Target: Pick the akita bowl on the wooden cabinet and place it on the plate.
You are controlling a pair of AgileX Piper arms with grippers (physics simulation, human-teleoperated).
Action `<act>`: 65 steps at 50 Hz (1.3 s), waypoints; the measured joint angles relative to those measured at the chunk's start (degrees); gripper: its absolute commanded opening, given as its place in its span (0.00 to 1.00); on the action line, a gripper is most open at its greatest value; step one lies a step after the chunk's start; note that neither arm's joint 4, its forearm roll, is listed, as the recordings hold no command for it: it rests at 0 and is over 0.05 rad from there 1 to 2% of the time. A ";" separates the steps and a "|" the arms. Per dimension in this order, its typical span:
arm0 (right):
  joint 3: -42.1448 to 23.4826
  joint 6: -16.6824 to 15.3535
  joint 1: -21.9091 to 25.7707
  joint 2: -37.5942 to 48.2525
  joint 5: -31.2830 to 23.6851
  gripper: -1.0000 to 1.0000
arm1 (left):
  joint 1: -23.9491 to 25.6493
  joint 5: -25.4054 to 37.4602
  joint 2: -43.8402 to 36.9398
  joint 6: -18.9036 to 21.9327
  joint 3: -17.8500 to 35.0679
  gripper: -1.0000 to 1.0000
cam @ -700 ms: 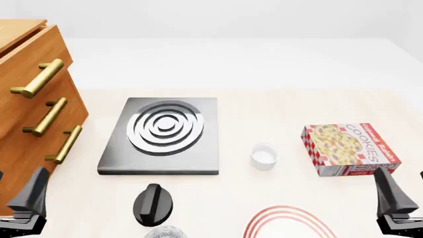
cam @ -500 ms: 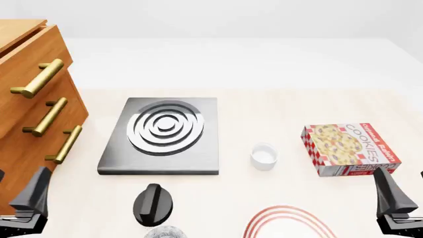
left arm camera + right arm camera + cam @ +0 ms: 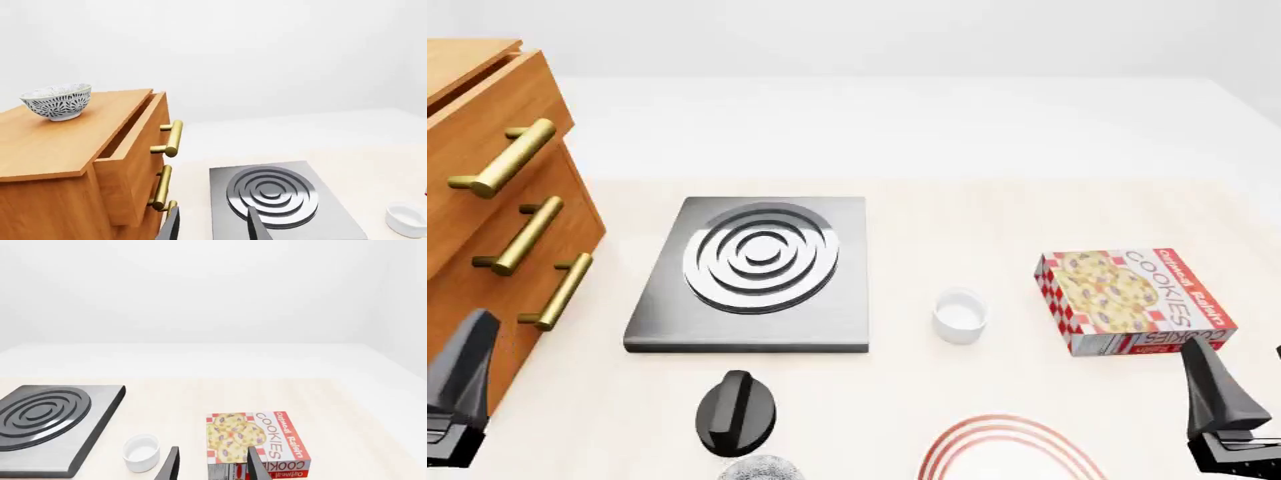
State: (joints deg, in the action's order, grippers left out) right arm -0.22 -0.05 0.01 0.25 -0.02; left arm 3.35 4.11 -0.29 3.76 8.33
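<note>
The large orange-brown wooden cabinet (image 3: 73, 150) with brass handles is standing at the table's left, carrying the grey speckled akita bowl (image 3: 57, 101) on its top. The white red-ringed plate (image 3: 1008, 450) is lying at the near edge. Both the left gripper (image 3: 212, 225) and right gripper (image 3: 212, 465) are hanging spread, grasping nothing.

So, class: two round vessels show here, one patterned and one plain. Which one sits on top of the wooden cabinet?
The akita bowl, speckled black-and-white, stands on the wooden cabinet top. The small plain white cup sits on the table beside the cookie box.
</note>
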 measured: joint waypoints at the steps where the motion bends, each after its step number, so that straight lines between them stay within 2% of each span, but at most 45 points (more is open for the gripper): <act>1: 0.00 0.00 0.00 0.00 0.00 1.00 | 0.13 0.73 0.02 0.08 0.80 1.00; 11: 0.01 -0.01 0.01 -0.03 -0.03 1.00 | 0.25 7.52 -1.85 -0.23 8.98 1.00; 28: -0.23 -0.01 0.01 0.02 -0.21 1.00 | -0.75 15.35 -13.24 -3.71 22.12 1.00; 47: -0.30 -0.01 0.01 0.04 -0.26 1.00 | -1.55 23.35 -25.29 -11.20 37.02 1.00; 65: -0.32 -0.01 0.01 0.04 -0.27 1.00 | -5.50 30.19 -31.23 -17.33 51.45 1.00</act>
State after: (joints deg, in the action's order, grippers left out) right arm -0.53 -0.06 0.02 0.29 -0.29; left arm -2.15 34.30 -31.52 -13.57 59.78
